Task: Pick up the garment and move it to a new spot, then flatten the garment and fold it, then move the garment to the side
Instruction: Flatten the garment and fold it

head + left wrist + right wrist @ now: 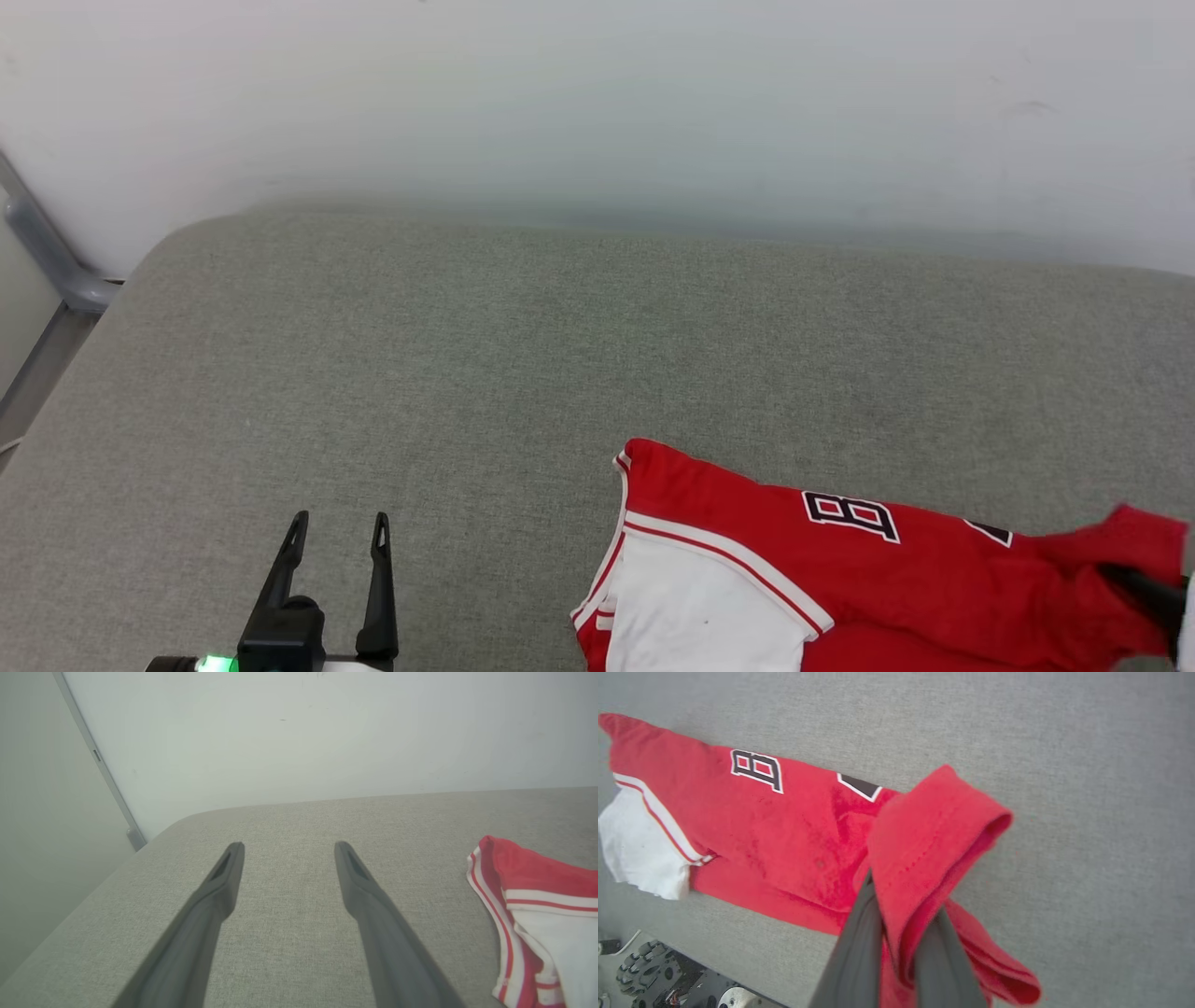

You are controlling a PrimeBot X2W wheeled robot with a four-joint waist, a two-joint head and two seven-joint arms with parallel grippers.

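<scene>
- Shirt (840, 569): red, with a white sleeve, striped trim and a black letter "B" showing. It is lying folded in a long strip on the near right part of the grey cushion (467, 373), with one red edge standing raised off the surface.
- Right gripper (901, 914): it is pinching that raised red fold tight between its fingers, and cloth is draping over both.
- Left gripper (341, 518): it is hovering over bare cushion at the near left, fingers spread wide, holding nothing, well apart from the shirt.
- Wall (597, 93): pale, it is standing behind the cushion's far edge.
</scene>
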